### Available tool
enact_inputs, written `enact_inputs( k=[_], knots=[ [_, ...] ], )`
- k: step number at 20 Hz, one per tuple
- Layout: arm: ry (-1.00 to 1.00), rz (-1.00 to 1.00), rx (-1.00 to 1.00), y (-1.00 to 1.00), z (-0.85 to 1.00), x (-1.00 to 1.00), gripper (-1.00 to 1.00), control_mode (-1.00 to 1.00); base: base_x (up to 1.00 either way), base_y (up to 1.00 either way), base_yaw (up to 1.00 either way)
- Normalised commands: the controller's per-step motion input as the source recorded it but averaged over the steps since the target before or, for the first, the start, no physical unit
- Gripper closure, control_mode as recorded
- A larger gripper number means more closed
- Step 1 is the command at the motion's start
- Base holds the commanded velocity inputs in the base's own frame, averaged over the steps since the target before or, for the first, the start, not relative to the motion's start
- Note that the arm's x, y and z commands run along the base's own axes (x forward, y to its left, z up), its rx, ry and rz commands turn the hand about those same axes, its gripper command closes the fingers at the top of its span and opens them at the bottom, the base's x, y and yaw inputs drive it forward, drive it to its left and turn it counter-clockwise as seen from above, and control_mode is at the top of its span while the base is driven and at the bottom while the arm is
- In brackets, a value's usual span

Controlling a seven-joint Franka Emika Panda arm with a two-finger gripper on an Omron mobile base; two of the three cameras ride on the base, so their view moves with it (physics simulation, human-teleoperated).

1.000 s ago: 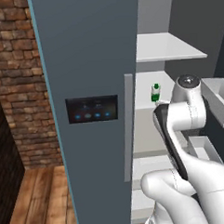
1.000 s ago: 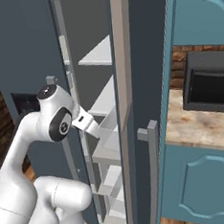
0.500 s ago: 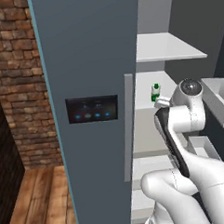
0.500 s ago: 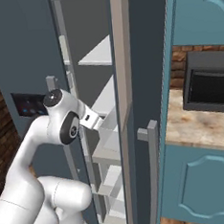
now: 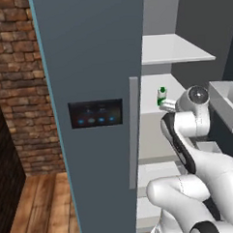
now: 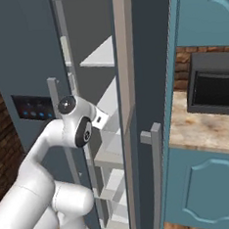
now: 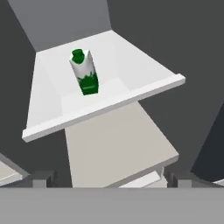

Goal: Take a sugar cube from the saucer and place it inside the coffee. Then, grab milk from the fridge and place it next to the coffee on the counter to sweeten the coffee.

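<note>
The milk (image 7: 85, 72) stands upright on a white fridge shelf (image 7: 131, 74) ahead of my jaws, up and a little to the left in my hand view, well apart from my fingertips (image 7: 41, 178). It sits back from the shelf's front lip, near the middle, with its green cap at the top. From the left base view the milk (image 5: 162, 95) shows just beyond my wrist, on the same shelf level.

My gripper (image 7: 109, 179) is open — the two tips sit wide apart at the bottom of the hand view, nothing between them, and a lower, greyer shelf (image 7: 118, 148) lies between them and the milk's shelf.

Around me is the fridge (image 5: 87, 66): its grey-blue door stands to my left with a dark touch panel (image 5: 95, 113) and a long handle (image 5: 134, 132) — the interior is open in front of me. Off to my right is the counter (image 6: 206, 128).
</note>
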Motion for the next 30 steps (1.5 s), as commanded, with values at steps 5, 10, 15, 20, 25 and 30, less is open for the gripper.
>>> enact_inputs(
  k=[5, 10, 15, 20, 25, 30],
  knots=[
    [0.00, 0.00, 0.00, -0.09, 0.00, 0.46, -1.00, -1.00, 0.00, 0.00, 0.00],
    [0.00, 0.00, 0.00, -0.08, 0.00, 0.32, -1.00, -1.00, 0.00, 0.00, 0.00],
    [0.00, 0.01, 0.00, -0.05, -0.13, 0.25, -1.00, -1.00, 0.00, 0.00, 0.00],
    [0.00, 0.01, 0.00, -0.01, -0.14, 0.29, -1.00, -1.00, 0.00, 0.00, 0.00],
    [0.00, 0.01, 0.00, -0.01, -0.04, 0.30, -1.00, -1.00, 0.00, 0.00, 0.00],
    [-0.02, 0.00, 0.00, -0.11, -0.06, 0.22, -1.00, -1.00, 0.00, 0.00, 0.00]
  ],
)
